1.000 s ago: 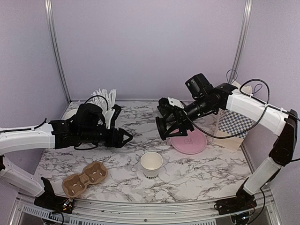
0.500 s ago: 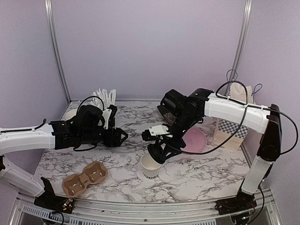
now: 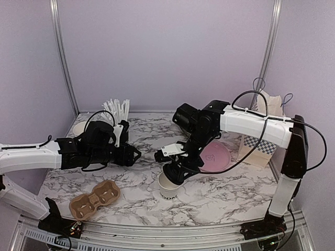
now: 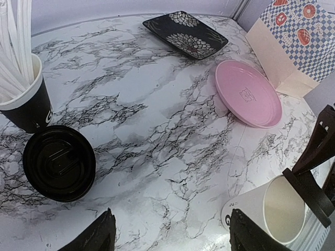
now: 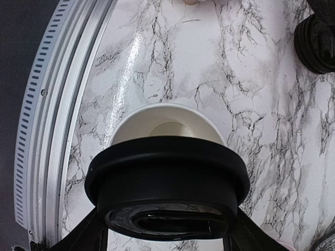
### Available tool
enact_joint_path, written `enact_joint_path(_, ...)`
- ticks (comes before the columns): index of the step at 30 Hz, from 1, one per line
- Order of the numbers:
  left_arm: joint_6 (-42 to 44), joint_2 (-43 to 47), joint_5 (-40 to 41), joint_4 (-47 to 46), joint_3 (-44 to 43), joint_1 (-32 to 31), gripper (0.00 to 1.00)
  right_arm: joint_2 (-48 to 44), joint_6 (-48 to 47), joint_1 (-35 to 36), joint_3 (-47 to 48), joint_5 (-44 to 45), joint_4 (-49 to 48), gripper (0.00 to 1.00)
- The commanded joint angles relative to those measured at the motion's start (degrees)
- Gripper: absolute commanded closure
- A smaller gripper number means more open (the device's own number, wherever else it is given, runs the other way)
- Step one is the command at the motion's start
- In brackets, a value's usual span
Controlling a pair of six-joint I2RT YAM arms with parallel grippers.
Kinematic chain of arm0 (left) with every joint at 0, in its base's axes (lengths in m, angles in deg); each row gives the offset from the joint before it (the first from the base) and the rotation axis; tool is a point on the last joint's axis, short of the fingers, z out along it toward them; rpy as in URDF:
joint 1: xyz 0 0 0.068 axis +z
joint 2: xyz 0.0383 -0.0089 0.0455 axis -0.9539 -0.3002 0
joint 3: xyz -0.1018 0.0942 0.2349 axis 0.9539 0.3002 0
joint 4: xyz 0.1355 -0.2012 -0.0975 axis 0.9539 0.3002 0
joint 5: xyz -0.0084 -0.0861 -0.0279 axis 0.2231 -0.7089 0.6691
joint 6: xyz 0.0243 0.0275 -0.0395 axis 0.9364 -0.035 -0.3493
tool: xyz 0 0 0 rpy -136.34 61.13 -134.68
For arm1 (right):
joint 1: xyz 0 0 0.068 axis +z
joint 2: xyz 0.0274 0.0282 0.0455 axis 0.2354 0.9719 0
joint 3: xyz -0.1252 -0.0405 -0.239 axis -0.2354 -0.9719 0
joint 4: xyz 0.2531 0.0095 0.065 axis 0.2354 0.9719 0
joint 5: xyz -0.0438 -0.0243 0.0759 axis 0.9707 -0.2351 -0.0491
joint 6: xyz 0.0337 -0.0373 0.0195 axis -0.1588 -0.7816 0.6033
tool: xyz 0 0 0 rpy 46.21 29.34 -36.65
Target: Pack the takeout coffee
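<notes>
Two grippers inspected, three views.

Right wrist view: the right gripper (image 5: 166, 212) is clamped on a black lid (image 5: 167, 175) — one finger on each side of its rim. The lid is held steeply tilted, directly over the white paper cup (image 5: 159, 123), whose open mouth shows just ahead of the fingers. Whether lid and rim touch cannot be told. The cup stands upright on the marble table (image 5: 209, 73). A second black lid (image 5: 315, 42) lies well ahead and to the right of this gripper.

Left wrist view: the left gripper (image 4: 171, 230) has its fingers spread wide, nothing between them, above the table. The second black lid lies flat ahead and left of the fingers, just beside a black cup of white straws (image 4: 29, 110). The white paper cup stands near the right finger. Farther ahead and rightward are a pink plate (image 4: 248, 94), a dark patterned tray (image 4: 185, 34) and a checked paper bag (image 4: 293, 49).

Top view: a cardboard cup carrier (image 3: 95, 198) lies apart from the left gripper — on its near side, wells facing up.
</notes>
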Motion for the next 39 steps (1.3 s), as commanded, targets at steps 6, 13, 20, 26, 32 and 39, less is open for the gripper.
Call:
enact_joint_path(6, -0.4, 2.2, 1.0, -2.1, 1.7, 0.7, 0.24, 2.1, 1.8, 1.3, 3.9, 1.1, 1.1, 0.32)
enact_joint_path(13, -0.9, 2.8, 1.8, -2.2, 2.7, 0.8, 0.24, 3.2, 2.4, 2.5, 3.8, 2.5, 1.1, 0.26)
enact_joint_path(20, -1.7, 2.7, 2.3, -2.1, 3.3, 1.1, 0.24, 3.3, 3.2, 2.7, 3.9, 3.0, 0.5, 0.13)
enact_joint_path(26, -4.2, 1.7, 0.2, -0.4, 2.2, 1.2, 0.23, 0.9, 3.9, 2.7, 5.1, 3.1, 0.4, 0.03)
enact_joint_path(32, -10.6, 0.6, -13.7, 0.2, -0.6, 1.1, 0.23, -3.4, 7.0, -1.0, 4.5, 1.9, -0.8, 0.02)
enact_joint_path(39, -15.4, -4.1, -24.7, -3.6, -1.9, -1.1, 0.21, -4.9, 17.3, -13.0, -4.9, -13.0, -6.2, 0.16)
